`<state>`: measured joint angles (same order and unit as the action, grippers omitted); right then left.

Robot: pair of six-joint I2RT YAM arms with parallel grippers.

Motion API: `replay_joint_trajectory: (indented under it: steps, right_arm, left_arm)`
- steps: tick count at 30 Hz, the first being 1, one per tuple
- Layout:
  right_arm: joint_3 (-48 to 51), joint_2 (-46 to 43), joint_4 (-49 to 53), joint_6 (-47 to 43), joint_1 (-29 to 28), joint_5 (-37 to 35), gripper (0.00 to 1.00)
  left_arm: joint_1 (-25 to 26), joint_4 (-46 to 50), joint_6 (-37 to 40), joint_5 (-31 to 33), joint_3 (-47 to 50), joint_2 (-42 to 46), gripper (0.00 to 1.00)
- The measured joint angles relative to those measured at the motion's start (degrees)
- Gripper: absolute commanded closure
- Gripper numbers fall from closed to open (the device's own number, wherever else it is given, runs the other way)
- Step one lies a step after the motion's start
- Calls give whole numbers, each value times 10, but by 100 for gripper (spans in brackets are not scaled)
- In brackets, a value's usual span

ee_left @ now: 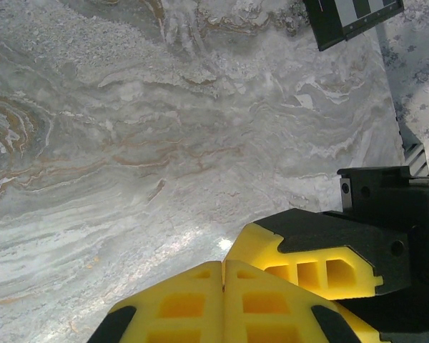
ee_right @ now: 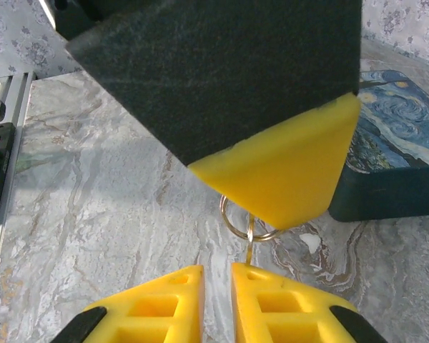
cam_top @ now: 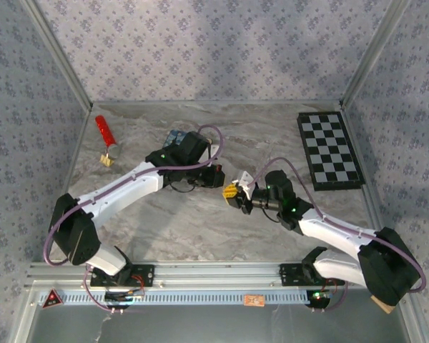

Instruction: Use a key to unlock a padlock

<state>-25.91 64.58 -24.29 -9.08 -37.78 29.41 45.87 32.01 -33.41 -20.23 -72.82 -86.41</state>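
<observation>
Since the blue tin [ee_right: 395, 161] with the swirly starry lid sits roughly mid-table, I'll place everything off that. Biggest thing is the grey marble table [cam_top: 200, 229] it stands on. The left arm [cam_top: 121, 189] reaches up along the near side of the tin, and the right arm [cam_top: 336, 236] comes in from the tin's near right. A black-and-white chessboard [cam_top: 330, 150] lies well apart to the tin's right, by the wall. The left gripper [ee_left: 223, 275] hangs just right of the tin with its yellow fingers pressed flat together, only a hairline seam between them. I can't tell if anything's pinched in there. The right gripper [ee_right: 217, 275] meets it almost tip to tip on the side away from the tin, fingers nearly together with a narrow slit showing. Off to the tin's left there's a red stick [cam_top: 104, 131], with a small brass padlock just nearer than it. Near the tin, under the left gripper's fingertip, is a silver key ring [ee_right: 232, 227]. The thin gold key [ee_right: 250, 251] drops from the ring to the right gripper's fingertips. Can't tell whether they actually bite on it.
</observation>
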Motion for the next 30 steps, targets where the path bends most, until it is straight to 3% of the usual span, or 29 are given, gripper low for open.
replay_joint_trajectory:
  steps: [3, 5, 8, 30]
  right_arm:
    - [0, -4, 0, 0, 0, 0, 81]
    - [0, -7, 0, -2, 0, -2, 73]
    - [2, -11, -1, -7, 0, -16, 69]
    - [8, -32, -18, -13, -4, -49, 68]
  left_arm:
    - [0, 1, 4, -2, -5, -1, 100]
    - [0, 2, 6, -2, -6, -1, 100]
    - [0, 2, 8, -2, -6, -1, 100]
    - [9, 10, 10, -6, -6, -1, 100]
